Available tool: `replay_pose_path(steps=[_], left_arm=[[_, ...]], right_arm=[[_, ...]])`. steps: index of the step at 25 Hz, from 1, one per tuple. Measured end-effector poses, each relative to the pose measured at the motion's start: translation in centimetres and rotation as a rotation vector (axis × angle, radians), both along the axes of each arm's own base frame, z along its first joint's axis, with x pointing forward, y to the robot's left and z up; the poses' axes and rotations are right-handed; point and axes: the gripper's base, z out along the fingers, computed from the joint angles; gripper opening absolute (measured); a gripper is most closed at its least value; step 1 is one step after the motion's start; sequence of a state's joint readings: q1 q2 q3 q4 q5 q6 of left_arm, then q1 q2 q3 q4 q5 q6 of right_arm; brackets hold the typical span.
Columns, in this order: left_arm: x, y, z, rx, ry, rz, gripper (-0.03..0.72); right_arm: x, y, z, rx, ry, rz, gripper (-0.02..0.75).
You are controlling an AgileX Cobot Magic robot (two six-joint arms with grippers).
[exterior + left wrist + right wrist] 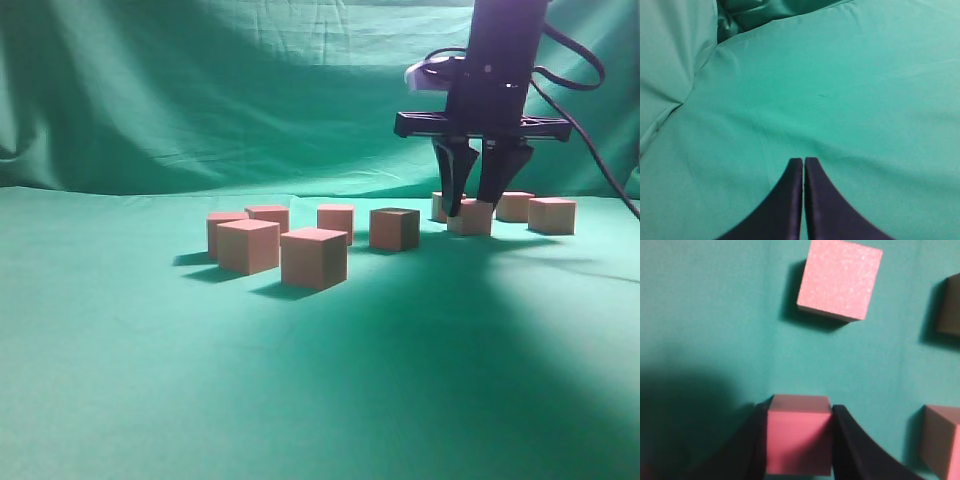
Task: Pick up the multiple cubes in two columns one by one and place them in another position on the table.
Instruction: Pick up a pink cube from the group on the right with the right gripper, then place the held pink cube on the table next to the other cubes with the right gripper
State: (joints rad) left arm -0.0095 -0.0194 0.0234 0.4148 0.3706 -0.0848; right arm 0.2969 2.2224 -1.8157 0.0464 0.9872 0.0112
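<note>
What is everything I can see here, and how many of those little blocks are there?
cubes: ten that I can count, pinkish-tan, on the table; a cluster of six left of centre, four farther back on the right.
gripped cube: one of the ten, between the right gripper's fingers, resting on or just above the cloth.
table: one, covered in teal-green cloth.
backdrop: one, green draped cloth behind the table.
cable: black, running down beside the right arm.
right gripper: black, pointing down, fingers on either side of a cube.
left gripper: black, fingers pressed together over bare cloth, holding nothing.
</note>
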Motion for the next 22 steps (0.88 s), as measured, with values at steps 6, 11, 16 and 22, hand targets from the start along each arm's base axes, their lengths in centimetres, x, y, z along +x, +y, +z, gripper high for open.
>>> replay_pose_path(steps=[6,11,16,22], left_arm=[[0.0,0.0,0.0,0.0,0.0,0.0,0.0],[0.0,0.0,0.0,0.0,0.0,0.0,0.0],[0.0,0.0,0.0,0.0,0.0,0.0,0.0],[0.0,0.0,0.0,0.0,0.0,0.0,0.0]], right_arm=[[-0.9,-0.3,2.0,-0.016,0.024,0.028,0.258],[-3.4,-0.9,8.4,-0.01,0.0,0.04,0.258],[-7.1,0.6,14.4,0.021,-0.092,0.099,0.258],[-12.9,3.9,15.1,0.031,-0.06,0.202,0.258]])
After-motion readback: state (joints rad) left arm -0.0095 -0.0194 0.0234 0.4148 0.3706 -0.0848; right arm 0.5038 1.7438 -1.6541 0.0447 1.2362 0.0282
